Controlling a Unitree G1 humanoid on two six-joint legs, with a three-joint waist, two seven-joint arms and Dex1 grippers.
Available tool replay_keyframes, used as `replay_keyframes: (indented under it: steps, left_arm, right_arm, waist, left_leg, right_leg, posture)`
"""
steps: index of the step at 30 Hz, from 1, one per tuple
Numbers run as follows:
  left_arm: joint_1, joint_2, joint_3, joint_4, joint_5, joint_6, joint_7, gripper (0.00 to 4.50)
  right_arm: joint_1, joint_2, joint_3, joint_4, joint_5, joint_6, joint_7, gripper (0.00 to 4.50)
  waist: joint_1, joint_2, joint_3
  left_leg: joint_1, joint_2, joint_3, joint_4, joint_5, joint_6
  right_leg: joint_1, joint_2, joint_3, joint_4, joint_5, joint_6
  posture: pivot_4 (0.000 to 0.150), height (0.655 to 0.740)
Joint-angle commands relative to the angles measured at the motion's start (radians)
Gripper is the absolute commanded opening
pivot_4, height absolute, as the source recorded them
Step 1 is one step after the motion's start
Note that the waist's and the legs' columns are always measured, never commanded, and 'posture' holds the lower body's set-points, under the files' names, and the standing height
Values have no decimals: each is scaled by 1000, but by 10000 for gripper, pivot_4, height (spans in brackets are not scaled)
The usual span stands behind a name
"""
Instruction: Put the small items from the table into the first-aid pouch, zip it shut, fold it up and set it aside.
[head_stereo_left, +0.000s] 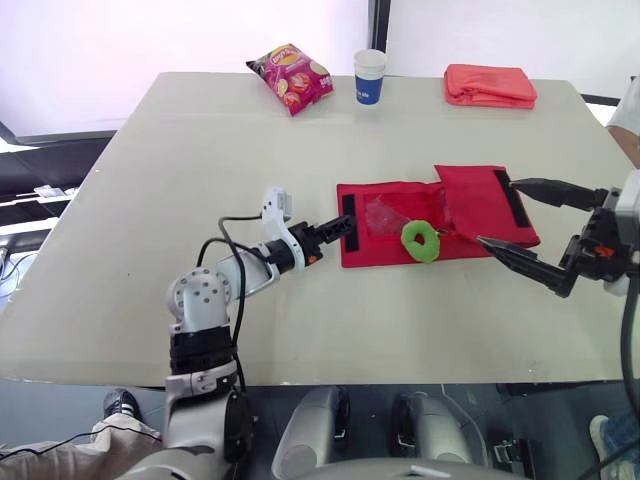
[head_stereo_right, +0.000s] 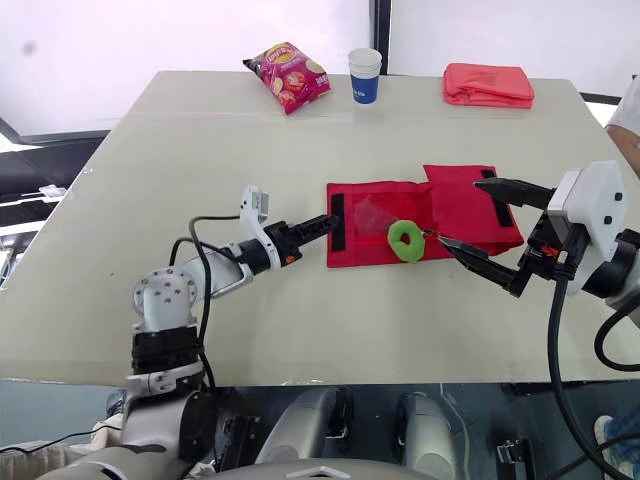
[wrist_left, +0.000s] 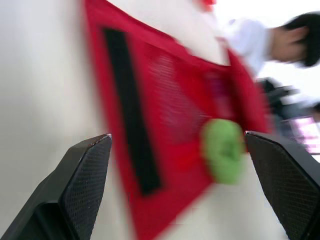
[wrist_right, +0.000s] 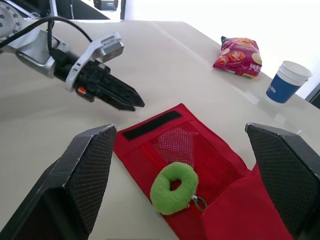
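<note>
Packing looked to be the step in hand. The green ring (head_stereo_left: 421, 241) lay atop the red pouch (head_stereo_left: 372, 252) at its near edge, not inside. The left gripper (head_stereo_left: 338, 229) hung wide open at the pouch's left end, and the right gripper (head_stereo_left: 497, 212) gaped wide at its right end. Next, I'd judge, the left had to pinch the pouch.
</note>
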Motion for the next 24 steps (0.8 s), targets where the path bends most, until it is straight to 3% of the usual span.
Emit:
replay_keyframes:
  steps: [1, 6, 10, 16, 24]
  left_arm:
    - [-54, -6, -94, 91, 128, -110, -72, 45000]
    - [-145, -41, -139, 286, 225, -203, -176, 45000]
    - [-206, -63, -104, 372, 192, -205, -302, 45000]
    - [-177, -63, -56, 269, 82, -71, -399, 45000]
    - [-35, -133, -16, 62, 3, 17, -317, 45000]
  right_arm:
    - [-8, -10, -18, -5, -3, -27, -3, 44000]
    - [3, -8, -27, -12, -2, -33, -4, 44000]
    - [24, -13, -51, -24, 6, -30, 0, 44000]
    - [64, -16, -90, -44, 15, -25, -3, 44000]
    - [85, -12, -97, -60, 23, -24, -16, 44000]
  waist:
    - [5, 0, 0]
    - [8, 0, 0]
    - [8, 0, 0]
    - [3, -1, 0]
    - [-4, -1, 0]
  left_leg:
    - [0, 0, 0, 0, 0, 0]
    - [-1, -1, 0, 0, 0, 0]
    - [-1, -1, -1, 0, 0, 0]
    - [-3, -1, -3, 1, 0, 1]
    - [-3, -1, -3, 2, 0, 1]
  right_leg:
    - [0, -1, 0, 0, 0, 0]
    - [0, -2, -1, 0, 0, 0]
    - [0, -2, -2, 0, 0, 0]
    - [-2, -2, -4, 0, 0, 0]
    - [-1, -2, -4, 0, 0, 1]
  posture:
    - [1500, 7400]
    - [1500, 7400]
    - [1500, 7400]
    - [1500, 7400]
    - [1500, 7400]
